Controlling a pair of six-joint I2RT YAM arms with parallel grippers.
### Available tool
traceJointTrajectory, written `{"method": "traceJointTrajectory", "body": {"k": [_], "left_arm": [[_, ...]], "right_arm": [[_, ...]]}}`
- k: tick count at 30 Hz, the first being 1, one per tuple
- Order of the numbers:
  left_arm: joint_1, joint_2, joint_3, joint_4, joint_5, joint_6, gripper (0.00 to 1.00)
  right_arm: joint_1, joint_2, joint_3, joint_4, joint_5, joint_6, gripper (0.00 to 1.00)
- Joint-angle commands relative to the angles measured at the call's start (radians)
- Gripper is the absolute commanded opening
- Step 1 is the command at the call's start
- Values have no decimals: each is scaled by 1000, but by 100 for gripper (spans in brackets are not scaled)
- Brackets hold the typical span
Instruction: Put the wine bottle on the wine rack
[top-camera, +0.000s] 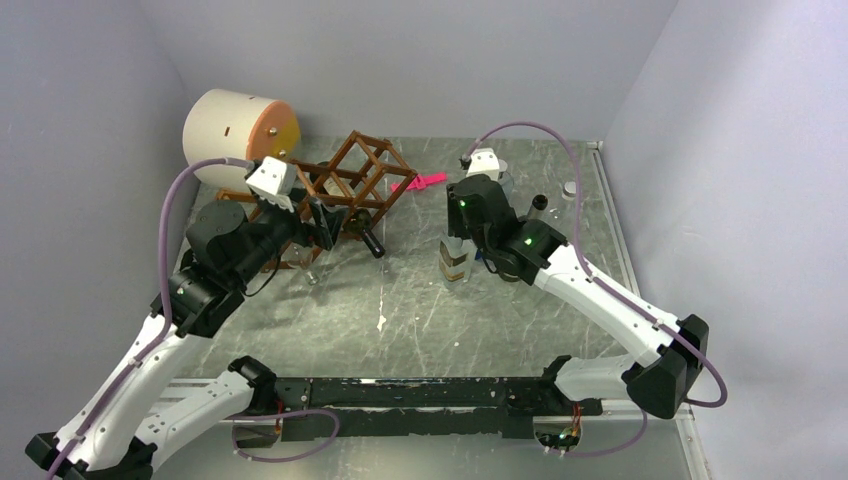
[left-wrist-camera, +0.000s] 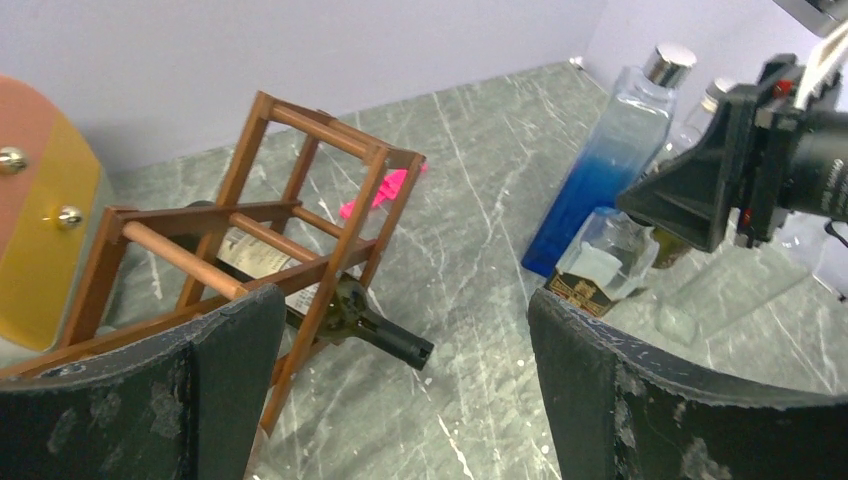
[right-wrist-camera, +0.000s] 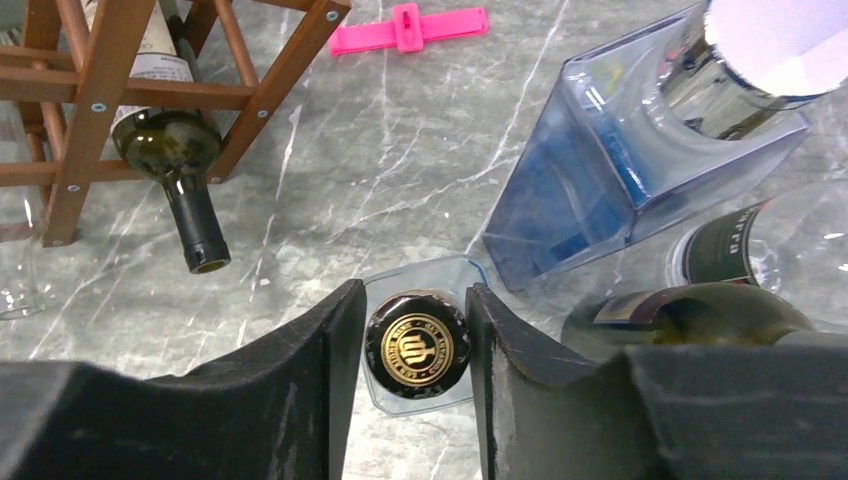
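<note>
Right wrist: right gripper (right-wrist-camera: 408, 305) clamps a square glass bottle (right-wrist-camera: 430, 272) by its round gold-stamped cap (right-wrist-camera: 417, 345), left gripper (left-wrist-camera: 405, 310) gapes wide, and the glossy green wine bottle (right-wrist-camera: 170, 145) lies inside the wooden lattice wine rack (right-wrist-camera: 100, 90), neck protruding.

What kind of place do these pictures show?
Probably a robot test cell, not a home: plain lilac walls box in a marble-look table, a left arm and a right arm are bolted at its near edge, and the wine rack and a blue bottle look like props.
</note>
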Motion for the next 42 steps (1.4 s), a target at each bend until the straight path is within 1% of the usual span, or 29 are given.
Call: {"method": "traceJointTrajectory", "body": {"k": [1,4,6,8,13,16,21,24,27,31,38,42], "left_arm": [[-3,4,-30,59,154,32,95],[-2,24,-53,79,204,29,95],[-2,41,-71,98,229,21,95],[-3,58,-94,126,257,14,95],[-2,90,-165,219,330,-3,95],[-3,97,-218,284,384,5,95],[-4,106,-319,404,496,20,95],[-4,126,-373,475,568,11,95],[-5,149,-410,559,646,-7,95],[-16,171,-423,630,772,10,95],[-26,190,-431,626,807,51,95],[-26,210,-457,725,897,33,95]], "right_arm": [[-6,1,-17,40,-44,-38,40],[-7,4,-15,38,-55,-68,29],[-7,5,-12,36,-61,-93,20],[-7,4,-10,41,-75,-119,12],[-7,3,27,49,-130,-186,0],[-8,-8,49,59,-208,-226,0],[-8,-46,44,98,-408,-306,0],[-8,-61,41,112,-503,-342,0],[-7,-56,66,96,-590,-364,0],[-8,-57,106,77,-717,-393,0],[-9,-29,297,-39,-834,-345,0],[-9,-37,343,-53,-886,-351,0]]}}
